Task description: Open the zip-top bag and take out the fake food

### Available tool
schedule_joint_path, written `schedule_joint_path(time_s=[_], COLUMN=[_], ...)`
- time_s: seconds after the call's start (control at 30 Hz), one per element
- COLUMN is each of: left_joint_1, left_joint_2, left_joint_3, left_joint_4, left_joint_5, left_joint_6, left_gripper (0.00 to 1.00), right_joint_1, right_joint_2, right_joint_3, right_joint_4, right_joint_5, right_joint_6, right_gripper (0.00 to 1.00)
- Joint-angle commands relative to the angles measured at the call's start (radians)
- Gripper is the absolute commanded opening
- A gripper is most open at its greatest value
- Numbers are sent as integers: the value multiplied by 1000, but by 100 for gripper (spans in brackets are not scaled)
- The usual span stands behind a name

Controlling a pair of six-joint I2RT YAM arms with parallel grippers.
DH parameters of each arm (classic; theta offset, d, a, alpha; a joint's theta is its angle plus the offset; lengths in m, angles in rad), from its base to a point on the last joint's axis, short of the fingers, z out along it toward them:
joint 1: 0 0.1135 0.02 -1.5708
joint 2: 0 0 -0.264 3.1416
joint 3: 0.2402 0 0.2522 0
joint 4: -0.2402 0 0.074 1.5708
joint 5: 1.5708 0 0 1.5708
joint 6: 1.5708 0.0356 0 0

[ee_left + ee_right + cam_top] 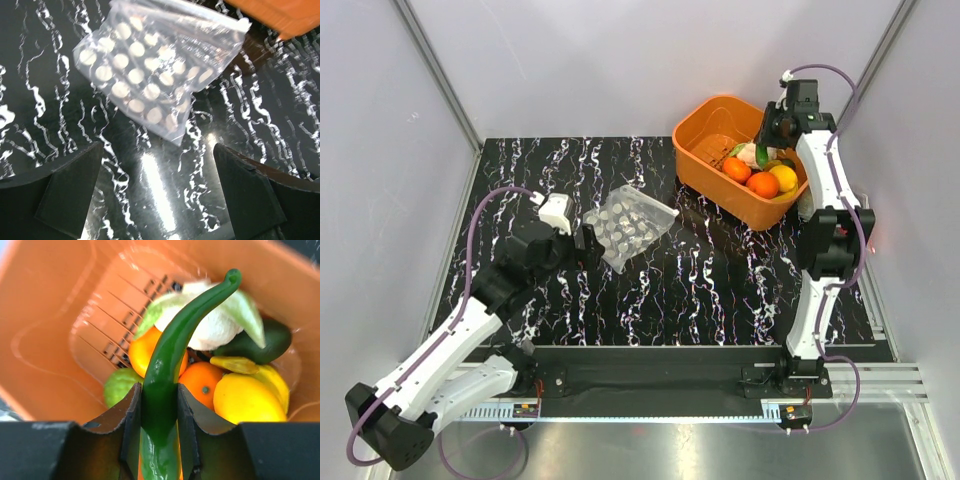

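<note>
Evidently a drop-off is due: the right gripper (pixel 158 390) is clamped partway shut on the long, glossy dark-green plastic pepper (pixel 182 325), hanging it over the orange plastic basket (pixel 55 305) of round orange fruits (pixel 201 384) and yellow pieces (pixel 247 399). Best to release low over the pile, clear of the rim, jaws spread fully. The dotted clear zip-top bag (pixel 632 225) lies on the black marbled table (pixel 720 290), just ahead of the left gripper (pixel 157 155), wide open and empty.

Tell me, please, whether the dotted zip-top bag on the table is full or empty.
Empty: the zip-top bag lies flat, only its printed dots showing, nothing bulging inside.
</note>
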State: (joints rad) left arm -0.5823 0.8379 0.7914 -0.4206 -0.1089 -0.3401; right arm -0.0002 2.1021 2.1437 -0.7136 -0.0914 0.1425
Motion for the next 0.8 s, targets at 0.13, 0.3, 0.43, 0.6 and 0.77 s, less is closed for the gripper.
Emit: schedule_joint_path(time_s=[0.13, 0.3, 0.43, 0.6, 0.77], left_joint_1=[15, 15, 13, 15, 13], left_joint_2=[-7, -2, -10, -17, -31], left_joint_3=[72, 86, 98, 123, 152], left_joint_4=[-17, -26, -37, -53, -67], left_joint_5=[-11, -12, -18, -28, -61], left_joint_6=[47, 56, 61, 59, 44], left_gripper=[99, 99, 99, 99, 99], right_joint_1=[6, 6, 6, 6, 6], right_joint_2=[22, -28, -161, -356, -637], right_joint_3=[30, -7, -108, -332, -609], right_joint_4=[-11, -4, 32, 88, 158], right_joint_5=[64, 85, 82, 29, -94], right_joint_6=[-26, -41, -44, -12, 11], right_gripper=[73, 95, 96, 98, 100])
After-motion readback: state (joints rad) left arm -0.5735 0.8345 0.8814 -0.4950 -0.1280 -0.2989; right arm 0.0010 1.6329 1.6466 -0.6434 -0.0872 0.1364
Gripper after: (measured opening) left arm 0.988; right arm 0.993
